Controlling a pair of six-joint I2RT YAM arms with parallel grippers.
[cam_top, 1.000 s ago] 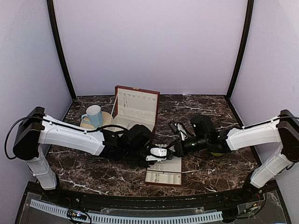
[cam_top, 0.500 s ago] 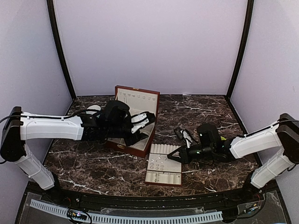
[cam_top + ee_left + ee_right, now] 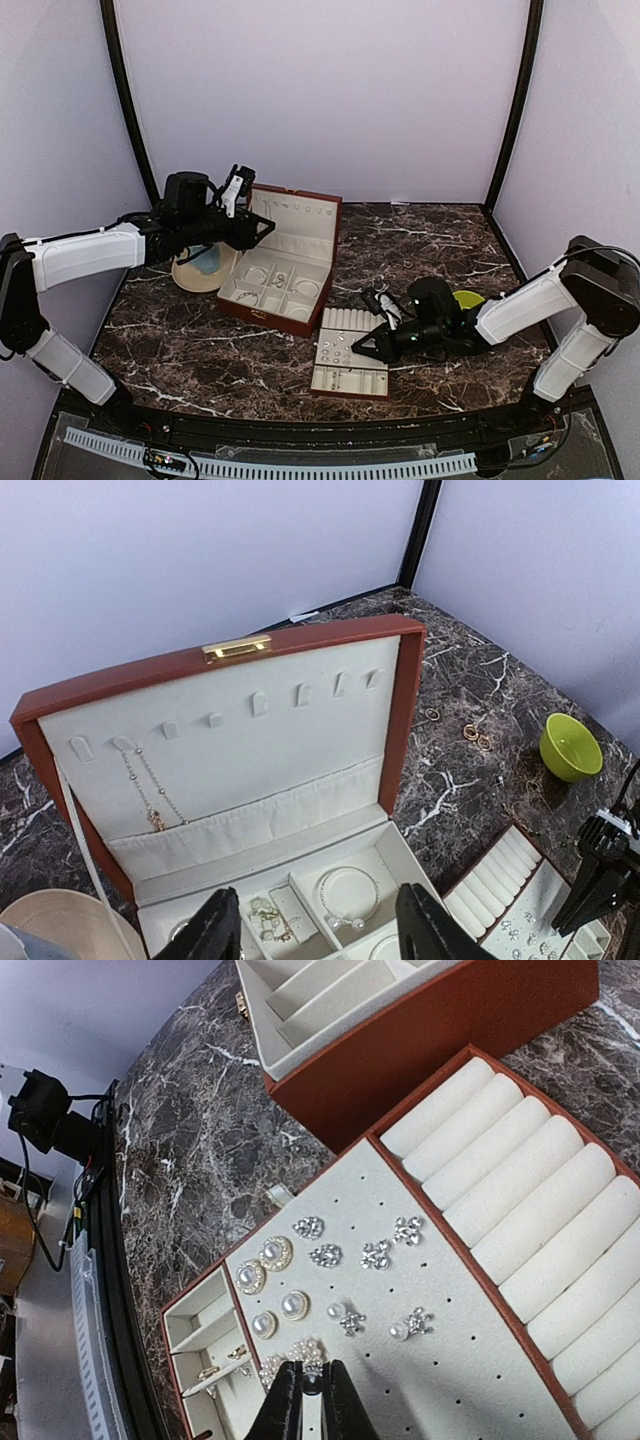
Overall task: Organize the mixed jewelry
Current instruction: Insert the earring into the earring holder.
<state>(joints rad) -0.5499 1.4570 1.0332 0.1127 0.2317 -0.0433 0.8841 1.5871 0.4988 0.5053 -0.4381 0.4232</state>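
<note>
The mixed jewelry lies in three places. Pearl and crystal studs (image 3: 300, 1305) are pinned on the flat cream tray (image 3: 372, 352). A hoop bracelet (image 3: 350, 895) and small gold pieces (image 3: 264, 918) lie in compartments of the reddish-brown box (image 3: 262, 312), and a chain (image 3: 145, 790) hangs in its lid. Three rings (image 3: 471, 733) lie loose on the marble. My left gripper (image 3: 322, 932) hovers open and empty above the box, by the lid (image 3: 252, 226). My right gripper (image 3: 312, 1378) is low over the tray (image 3: 360, 350), shut on a small dark piece.
A green bowl (image 3: 466, 298) sits right of the tray, behind my right arm. A mug on a cream saucer (image 3: 192, 276) stands left of the box, partly hidden by my left arm. The box's upright lid (image 3: 295, 218) stands next to my left gripper.
My left arm has swung from the tray back and to the left, up to the box lid, and its jaws have opened. My right gripper has dropped slightly toward the tray's near part.
</note>
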